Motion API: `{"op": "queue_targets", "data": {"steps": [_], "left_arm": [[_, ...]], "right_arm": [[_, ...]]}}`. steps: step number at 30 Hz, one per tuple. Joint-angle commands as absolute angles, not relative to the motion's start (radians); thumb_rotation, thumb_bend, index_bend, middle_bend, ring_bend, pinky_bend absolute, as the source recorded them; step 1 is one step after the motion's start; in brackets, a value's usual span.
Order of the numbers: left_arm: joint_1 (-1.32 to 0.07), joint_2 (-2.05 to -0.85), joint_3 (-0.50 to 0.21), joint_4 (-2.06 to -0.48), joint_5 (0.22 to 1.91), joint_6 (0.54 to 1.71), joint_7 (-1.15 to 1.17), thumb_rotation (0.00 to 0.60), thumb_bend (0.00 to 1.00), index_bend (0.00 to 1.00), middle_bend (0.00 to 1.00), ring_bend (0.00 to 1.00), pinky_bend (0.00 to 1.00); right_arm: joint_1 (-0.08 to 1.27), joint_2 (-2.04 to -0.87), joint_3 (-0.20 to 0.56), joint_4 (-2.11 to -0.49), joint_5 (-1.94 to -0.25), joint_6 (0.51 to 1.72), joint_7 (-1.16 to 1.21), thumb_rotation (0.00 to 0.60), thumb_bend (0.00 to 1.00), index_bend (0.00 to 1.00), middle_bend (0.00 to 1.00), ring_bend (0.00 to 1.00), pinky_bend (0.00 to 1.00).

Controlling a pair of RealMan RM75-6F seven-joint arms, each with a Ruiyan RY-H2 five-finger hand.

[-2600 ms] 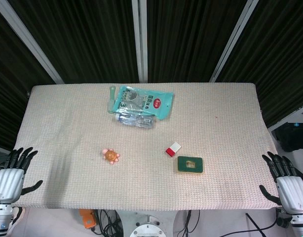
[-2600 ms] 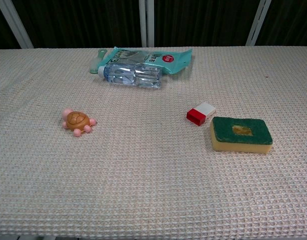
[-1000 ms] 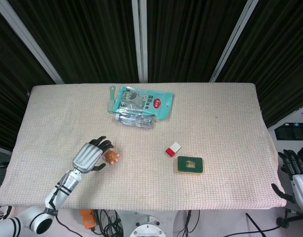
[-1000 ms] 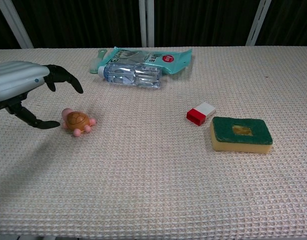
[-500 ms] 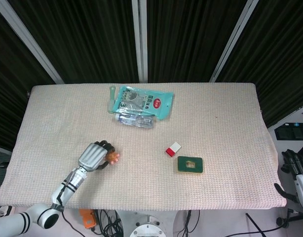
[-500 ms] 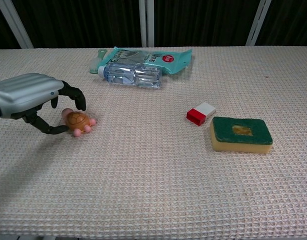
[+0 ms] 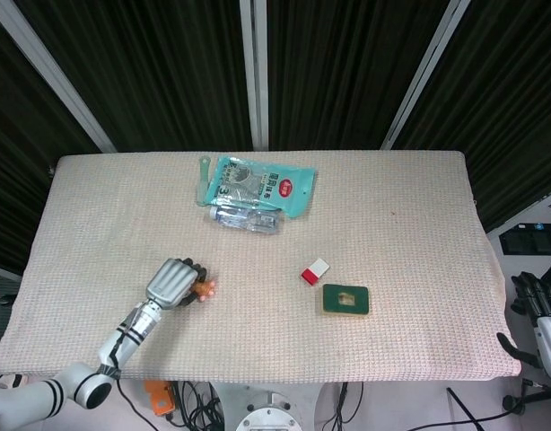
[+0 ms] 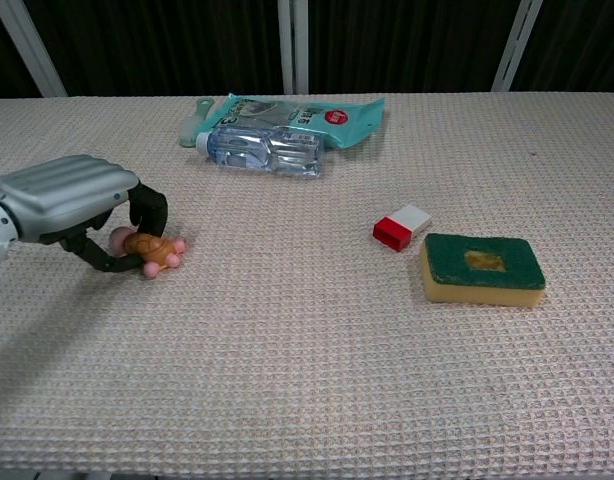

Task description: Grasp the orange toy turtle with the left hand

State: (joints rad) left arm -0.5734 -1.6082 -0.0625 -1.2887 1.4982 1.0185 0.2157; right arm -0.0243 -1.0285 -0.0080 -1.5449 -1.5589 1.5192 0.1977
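The orange toy turtle (image 8: 159,249) with pink feet lies on the table's front left, half covered by my left hand (image 8: 79,206). That hand's dark fingers curl over the shell and the thumb hooks under it, so the turtle is gripped. In the head view the left hand (image 7: 174,282) hides most of the turtle (image 7: 205,287). My right hand (image 7: 545,325) hangs off the table's right edge, fingers apart, holding nothing.
A clear water bottle (image 8: 264,149) lies in front of a teal wipes packet (image 8: 307,115) at the back centre. A red and white block (image 8: 401,227) and a green-topped yellow sponge (image 8: 483,267) sit at the right. The table (image 8: 317,380) has a woven beige cover.
My left hand came in from the left edge, reached the turtle, and its fingers have closed around it. The right hand drew back a little off the right side.
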Motion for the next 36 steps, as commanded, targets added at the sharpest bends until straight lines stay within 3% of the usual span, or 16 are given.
{"op": "queue_targets", "data": {"steps": [1, 9, 12, 14, 16, 24, 28, 36], "left_arm": [[-0.571, -1.624, -0.057, -1.265, 1.513, 1.044, 0.191, 0.6, 0.35, 0.7, 0.68, 0.55, 0.72], [-0.563, -1.64, -0.051, -1.237, 1.517, 1.082, 0.167, 0.6, 0.36, 0.74, 0.73, 0.59, 0.76], [-0.56, -1.637, -0.041, -1.232, 1.527, 1.094, 0.166, 0.6, 0.33, 0.6, 0.65, 0.52, 0.73], [-0.561, -1.626, -0.038, -1.24, 1.533, 1.099, 0.156, 0.6, 0.29, 0.43, 0.52, 0.44, 0.67], [-0.561, -1.616, -0.037, -1.248, 1.532, 1.1, 0.155, 0.6, 0.28, 0.35, 0.43, 0.38, 0.64], [-0.578, -1.535, -0.029, -1.368, 1.453, 0.99, 0.213, 0.6, 0.28, 0.22, 0.24, 0.13, 0.46], [-0.576, -1.519, -0.035, -1.407, 1.46, 1.016, 0.229, 0.6, 0.28, 0.23, 0.25, 0.12, 0.45], [-0.579, -1.548, -0.039, -1.382, 1.473, 1.046, 0.256, 0.6, 0.31, 0.35, 0.32, 0.17, 0.48]], "right_arm": [[-0.024, -1.03, -0.008, -1.544, -1.557, 1.516, 0.198, 0.6, 0.17, 0.0, 0.0, 0.0, 0.0], [-0.025, -1.03, -0.007, -1.543, -1.554, 1.516, 0.198, 0.6, 0.17, 0.0, 0.0, 0.0, 0.0], [-0.026, -1.029, -0.007, -1.545, -1.552, 1.516, 0.196, 0.6, 0.17, 0.0, 0.0, 0.0, 0.0], [-0.026, -1.029, -0.007, -1.546, -1.552, 1.516, 0.195, 0.6, 0.17, 0.0, 0.0, 0.0, 0.0], [-0.026, -1.029, -0.007, -1.547, -1.552, 1.516, 0.193, 0.6, 0.17, 0.0, 0.0, 0.0, 0.0], [-0.025, -1.026, -0.006, -1.554, -1.539, 1.502, 0.183, 0.6, 0.17, 0.0, 0.0, 0.0, 0.0], [-0.025, -1.024, -0.006, -1.562, -1.532, 1.497, 0.174, 0.6, 0.17, 0.0, 0.0, 0.0, 0.0], [-0.024, -1.028, -0.006, -1.559, -1.535, 1.496, 0.175, 0.6, 0.17, 0.0, 0.0, 0.0, 0.0]]}}
